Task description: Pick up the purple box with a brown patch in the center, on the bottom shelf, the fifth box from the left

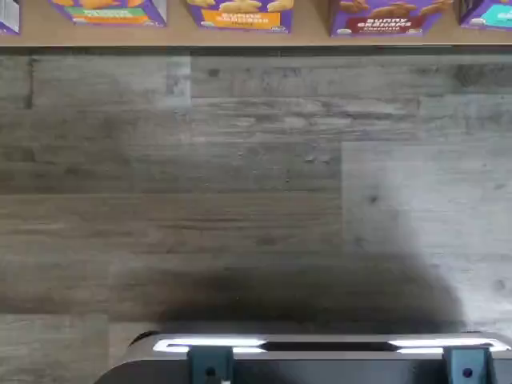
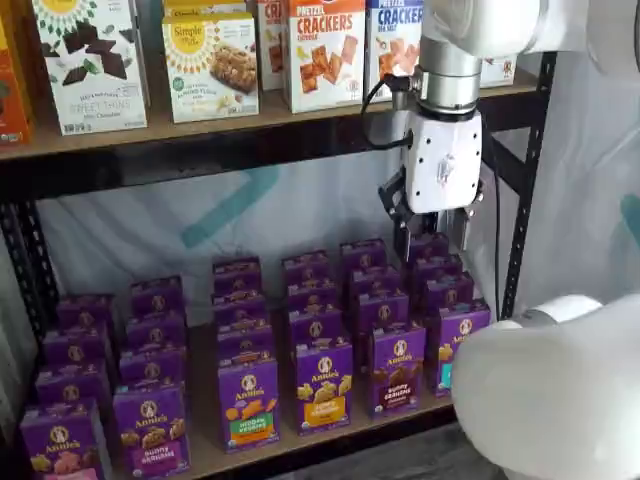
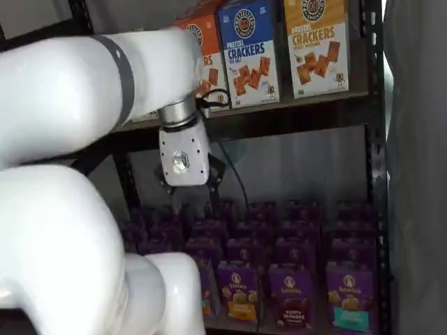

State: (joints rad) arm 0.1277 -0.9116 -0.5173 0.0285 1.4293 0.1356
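The purple box [image 2: 398,366] with the brown patch stands upright in the front row of the bottom shelf [image 2: 300,440], between an orange-banded carton [image 2: 322,387] and a teal-banded one [image 2: 456,345]. It also shows as the purple box [image 3: 290,293] and, in the wrist view, as the purple box [image 1: 388,18] on the tan bottom shelf [image 1: 176,34]. My gripper [image 2: 435,235] hangs above the back rows at the shelf's right, well behind and above that box. Its two black fingers stand apart, open and holding nothing. The gripper [image 3: 190,190] is seen in both shelf views.
Several rows of purple Annie's cartons fill the shelf. An upper shelf [image 2: 250,125] carries cracker cartons just behind the gripper's body. A black upright [image 2: 525,160] stands at the right. The white arm [image 2: 560,400] blocks the lower right. Grey plank floor [image 1: 256,184] lies below.
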